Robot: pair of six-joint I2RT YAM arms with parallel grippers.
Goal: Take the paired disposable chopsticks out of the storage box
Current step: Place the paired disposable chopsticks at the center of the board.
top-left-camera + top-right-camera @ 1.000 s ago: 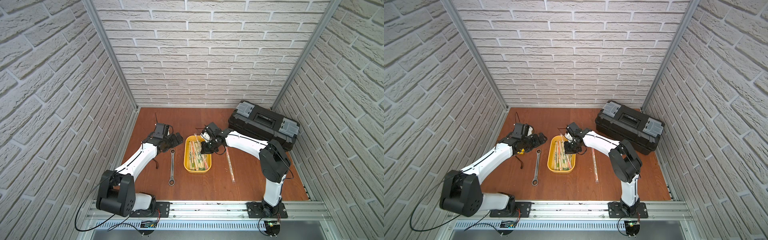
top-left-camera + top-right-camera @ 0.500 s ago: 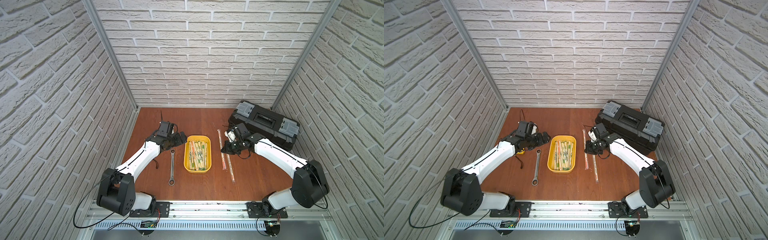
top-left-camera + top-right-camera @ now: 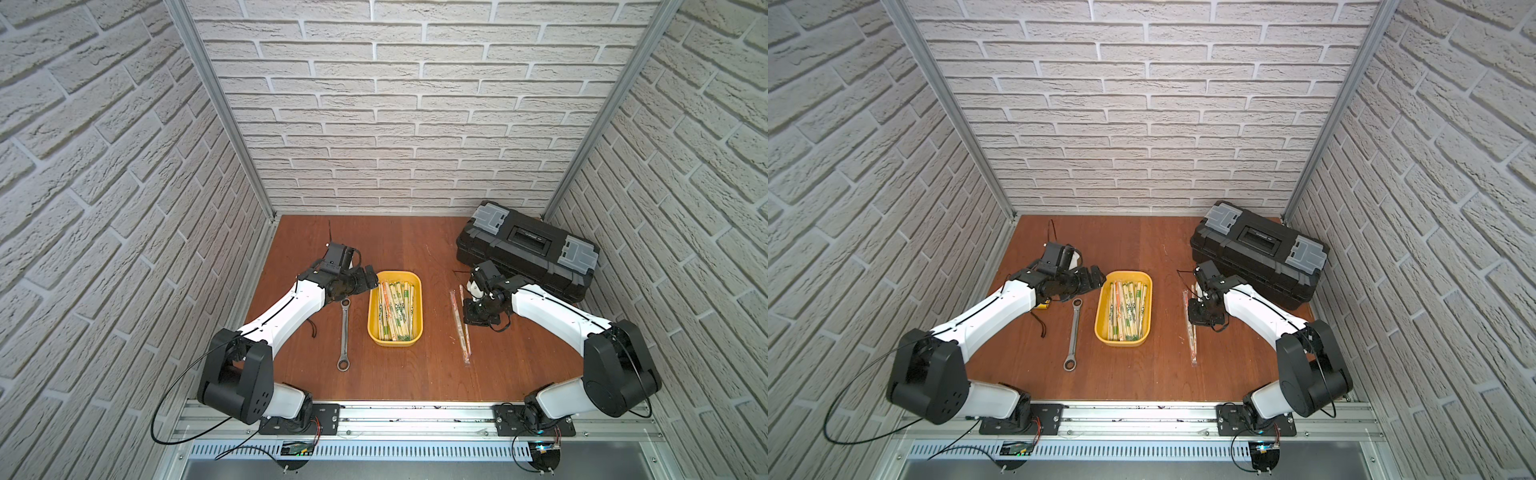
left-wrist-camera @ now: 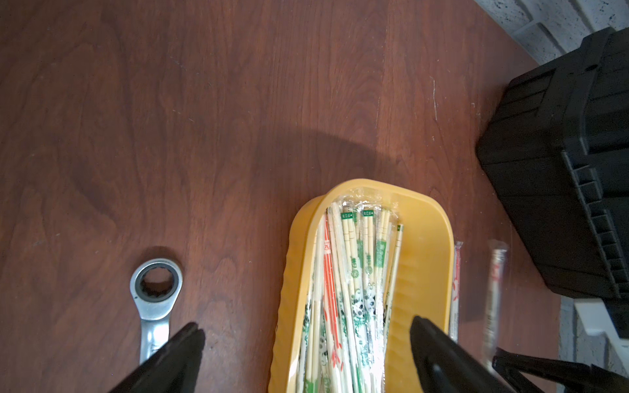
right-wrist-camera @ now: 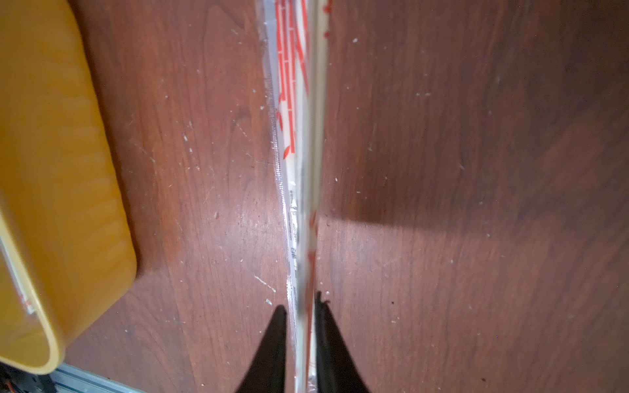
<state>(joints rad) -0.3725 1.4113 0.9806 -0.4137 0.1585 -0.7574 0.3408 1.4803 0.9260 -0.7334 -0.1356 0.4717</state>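
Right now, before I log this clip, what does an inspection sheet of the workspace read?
Surface: brown wood-grain tabletop, with fine scratches and pale specks.
Job's things: yellow tray mid-table, holding many sleeved chopstick pairs; two orange-printed pairs lie outside it, close together, on the robot's right side.
Clutter: silver wrench beside the tray; closed black toolbox at the back.
Grippers: left gripper wide open and empty, by the tray; right gripper fingertips flank one loose pair, contact unclear through blur.
Cables: black cable loops off the left arm's base.
Surroundings: white brick-pattern walls; metal rail in front.
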